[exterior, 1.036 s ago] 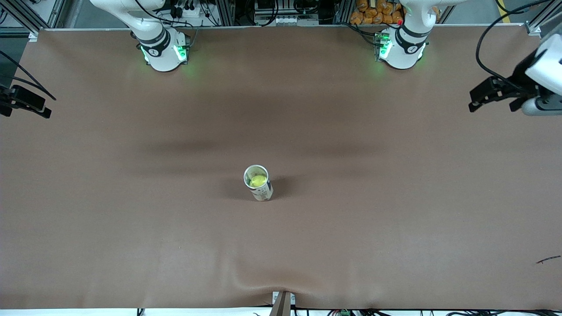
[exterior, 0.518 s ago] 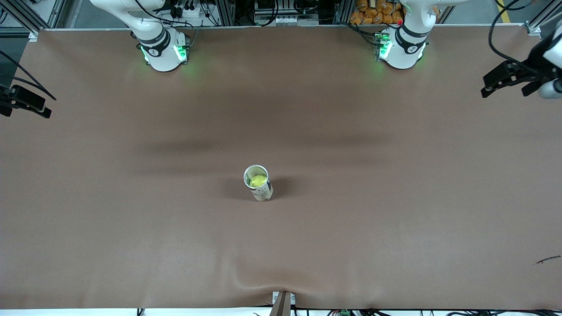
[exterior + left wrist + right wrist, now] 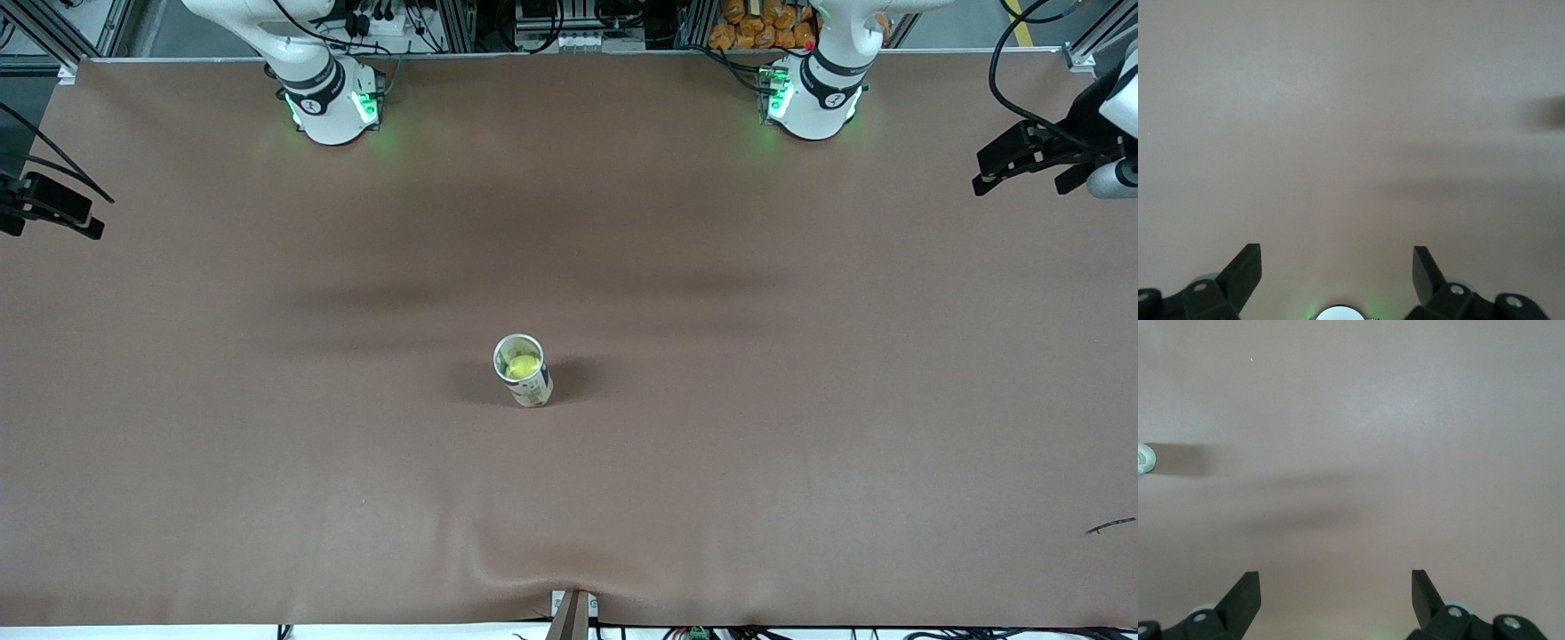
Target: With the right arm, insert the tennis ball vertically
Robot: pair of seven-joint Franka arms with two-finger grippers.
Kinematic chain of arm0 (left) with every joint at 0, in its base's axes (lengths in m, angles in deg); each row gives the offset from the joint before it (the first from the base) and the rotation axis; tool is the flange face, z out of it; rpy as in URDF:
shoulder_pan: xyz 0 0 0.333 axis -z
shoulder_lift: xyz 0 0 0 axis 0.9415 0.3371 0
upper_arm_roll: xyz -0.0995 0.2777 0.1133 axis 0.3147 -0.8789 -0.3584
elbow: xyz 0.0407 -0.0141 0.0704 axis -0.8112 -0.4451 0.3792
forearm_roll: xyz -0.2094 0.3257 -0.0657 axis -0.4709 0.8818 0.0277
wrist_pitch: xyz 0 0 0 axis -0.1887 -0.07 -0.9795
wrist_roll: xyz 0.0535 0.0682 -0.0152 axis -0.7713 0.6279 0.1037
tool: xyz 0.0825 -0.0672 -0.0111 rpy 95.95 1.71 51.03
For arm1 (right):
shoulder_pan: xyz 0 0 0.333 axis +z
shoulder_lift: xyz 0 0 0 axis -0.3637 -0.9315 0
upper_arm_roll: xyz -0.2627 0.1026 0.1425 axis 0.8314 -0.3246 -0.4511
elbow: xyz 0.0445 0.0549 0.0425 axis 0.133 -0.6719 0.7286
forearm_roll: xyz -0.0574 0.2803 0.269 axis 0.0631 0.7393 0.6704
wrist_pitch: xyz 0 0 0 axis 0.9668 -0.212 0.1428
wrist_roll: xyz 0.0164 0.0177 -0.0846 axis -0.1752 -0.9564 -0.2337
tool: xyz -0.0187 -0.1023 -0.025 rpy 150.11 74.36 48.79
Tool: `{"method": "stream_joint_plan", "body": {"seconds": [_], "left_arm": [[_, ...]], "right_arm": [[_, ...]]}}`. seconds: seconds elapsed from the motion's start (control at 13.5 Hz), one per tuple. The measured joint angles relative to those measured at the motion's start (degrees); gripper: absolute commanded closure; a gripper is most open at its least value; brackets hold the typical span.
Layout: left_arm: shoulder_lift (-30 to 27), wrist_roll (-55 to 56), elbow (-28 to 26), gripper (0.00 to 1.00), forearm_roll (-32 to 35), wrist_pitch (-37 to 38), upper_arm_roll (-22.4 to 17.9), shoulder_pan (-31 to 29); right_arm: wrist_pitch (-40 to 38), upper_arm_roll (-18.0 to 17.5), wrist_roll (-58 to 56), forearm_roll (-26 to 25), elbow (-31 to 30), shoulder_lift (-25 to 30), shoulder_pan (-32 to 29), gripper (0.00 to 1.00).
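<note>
The ball (image 3: pixel 523 364) sits inside the upright can (image 3: pixel 524 371) mid-surface (image 3: pixel 267 462), so we judge the insertion done. Our right gripper (image 3: pixel 44 213) and left gripper (image 3: pixel 1022 169) hang at their own ends, fingers (image 3: pixel 1245 593) spread wide and empty.

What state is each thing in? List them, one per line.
Can: upright on the table, top open.
Ball: inside the can.
Left claw: open, empty, over the left arm's end of the table.
Right claw: open, empty, over bare table at the right arm's end.
</note>
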Motion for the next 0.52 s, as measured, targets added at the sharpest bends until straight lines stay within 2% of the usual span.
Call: {"method": "stream_joint_plan", "body": {"seconds": [0.52], "left_arm": [[0.0,0.0,-0.1,0.0,0.0,1.7,-0.2,0.9]], "right_arm": [[0.0,0.0,0.0,0.0,0.0,0.0,0.0,0.0]]}}
